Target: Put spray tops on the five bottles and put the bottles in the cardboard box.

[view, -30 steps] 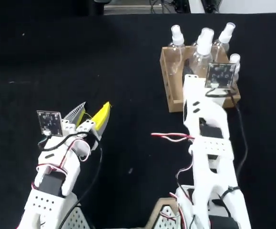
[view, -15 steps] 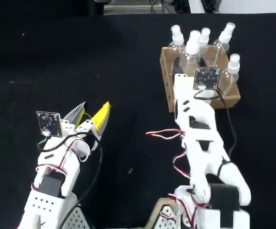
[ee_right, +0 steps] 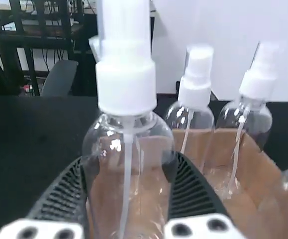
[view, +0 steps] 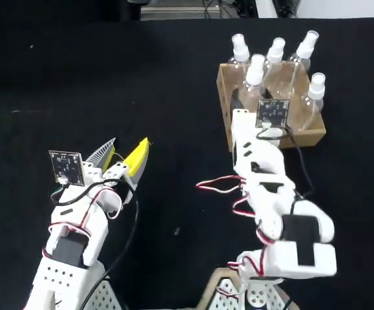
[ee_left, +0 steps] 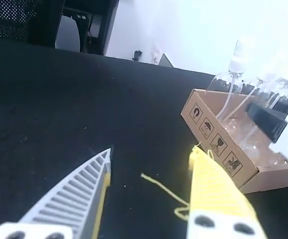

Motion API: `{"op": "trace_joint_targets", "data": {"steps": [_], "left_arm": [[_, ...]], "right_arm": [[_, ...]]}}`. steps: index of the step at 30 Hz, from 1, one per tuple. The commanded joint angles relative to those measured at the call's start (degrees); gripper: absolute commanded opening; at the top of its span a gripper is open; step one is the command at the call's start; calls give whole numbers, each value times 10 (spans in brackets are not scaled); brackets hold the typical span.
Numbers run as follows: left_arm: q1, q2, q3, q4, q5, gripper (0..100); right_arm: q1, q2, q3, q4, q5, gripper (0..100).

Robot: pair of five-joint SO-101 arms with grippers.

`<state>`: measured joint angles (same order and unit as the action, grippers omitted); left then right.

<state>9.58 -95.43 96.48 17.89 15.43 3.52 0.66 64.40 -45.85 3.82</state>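
Fingers (ee_right: 66, 193), ribbed black, around clear rounded bottle (ee_right: 134, 154)

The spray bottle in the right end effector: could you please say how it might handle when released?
The spray bottle looks empty, so probably light. Tall and narrow under its spray top, it may tip. Its smooth wall might slip.

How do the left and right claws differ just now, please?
The left claw is open and empty; the right claw is shut on a bottle. The left sits over the table, apart from the cardboard box; the right claw is at the box. One left finger is yellow; the right's are black. Both are ribbed.
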Motion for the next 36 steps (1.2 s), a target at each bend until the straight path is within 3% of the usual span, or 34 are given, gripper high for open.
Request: {"op": "trace_joint_targets", "data": {"steps": [1,28,33,36], "left_arm": [[1,-10,13,3,4,230],[1,-10,13,2,4,230],[1,-10,13,-1,4,230],[1,-10,13,-1,4,230]], "right_arm": [[4,17,-5,-47,1,11],[1,80,0,-81,5,19],[0,79,7,-80,5,118],[0,76,9,-80,5,123]]}}
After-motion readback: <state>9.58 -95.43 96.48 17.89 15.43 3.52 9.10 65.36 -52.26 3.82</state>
